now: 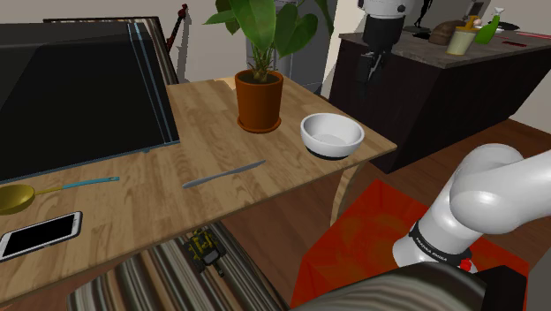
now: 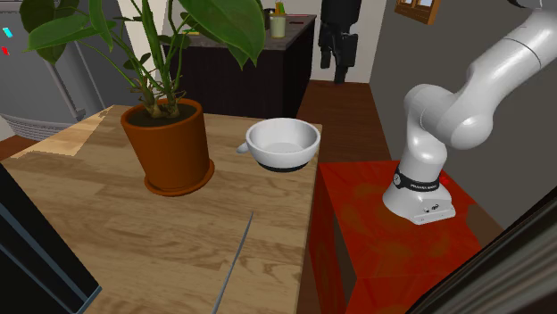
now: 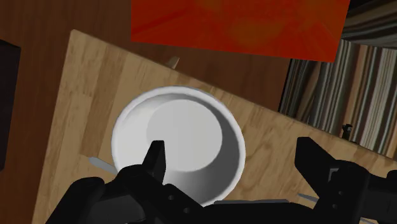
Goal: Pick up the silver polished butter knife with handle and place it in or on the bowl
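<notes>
A slim silver butter knife lies flat on the wooden table, toward its front edge. The white bowl stands empty at the table's corner, to the shoulder view's right of the knife. My black gripper hangs high above the bowl and looks straight down into it. Its fingers stand wide apart, open, with nothing between them. The knife is well away from the gripper.
A terracotta pot with a leafy plant stands beside the bowl. A large dark screen, a phone and a gold spoon fill the table's left. Behind is a dark counter. My red stand adjoins the table.
</notes>
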You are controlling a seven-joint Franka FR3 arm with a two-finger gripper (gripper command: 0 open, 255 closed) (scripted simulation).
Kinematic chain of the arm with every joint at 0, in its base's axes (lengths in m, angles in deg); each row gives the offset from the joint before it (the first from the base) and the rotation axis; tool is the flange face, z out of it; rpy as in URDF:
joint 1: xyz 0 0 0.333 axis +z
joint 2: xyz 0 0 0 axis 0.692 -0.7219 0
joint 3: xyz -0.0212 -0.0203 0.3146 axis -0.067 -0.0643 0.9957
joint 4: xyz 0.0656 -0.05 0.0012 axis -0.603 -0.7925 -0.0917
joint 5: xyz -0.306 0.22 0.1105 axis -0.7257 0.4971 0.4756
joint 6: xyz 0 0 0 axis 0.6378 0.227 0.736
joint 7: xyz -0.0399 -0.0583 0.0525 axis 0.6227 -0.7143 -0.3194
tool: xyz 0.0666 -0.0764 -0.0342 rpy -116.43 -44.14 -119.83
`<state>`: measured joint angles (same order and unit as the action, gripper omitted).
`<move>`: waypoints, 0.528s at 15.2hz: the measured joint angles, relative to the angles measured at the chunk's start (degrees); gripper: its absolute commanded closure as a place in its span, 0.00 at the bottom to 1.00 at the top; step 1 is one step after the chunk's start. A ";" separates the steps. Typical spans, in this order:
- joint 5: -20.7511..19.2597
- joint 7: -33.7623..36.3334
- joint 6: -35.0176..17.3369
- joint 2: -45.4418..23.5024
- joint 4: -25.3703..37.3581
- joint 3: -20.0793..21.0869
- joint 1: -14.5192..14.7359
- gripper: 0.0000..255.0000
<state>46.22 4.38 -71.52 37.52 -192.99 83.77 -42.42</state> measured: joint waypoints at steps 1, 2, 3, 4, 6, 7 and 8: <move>0.00 0.00 0.00 0.00 0.00 0.00 0.00 0.00; -0.02 -0.64 -0.66 -0.92 0.33 -0.13 0.25 0.00; -0.01 -1.59 -1.83 -1.74 0.06 -0.29 0.68 0.00; 0.18 -2.41 -3.70 -2.97 -0.53 -0.23 1.29 0.00; 0.22 -4.91 -6.52 -6.20 0.18 -0.59 2.31 0.00; 0.43 -5.90 -7.91 -8.12 0.83 -0.47 2.95 0.00; 0.50 -7.19 -9.37 -9.87 1.26 -0.59 3.48 0.00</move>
<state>46.72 -2.81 -80.90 27.65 -191.74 83.18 -38.93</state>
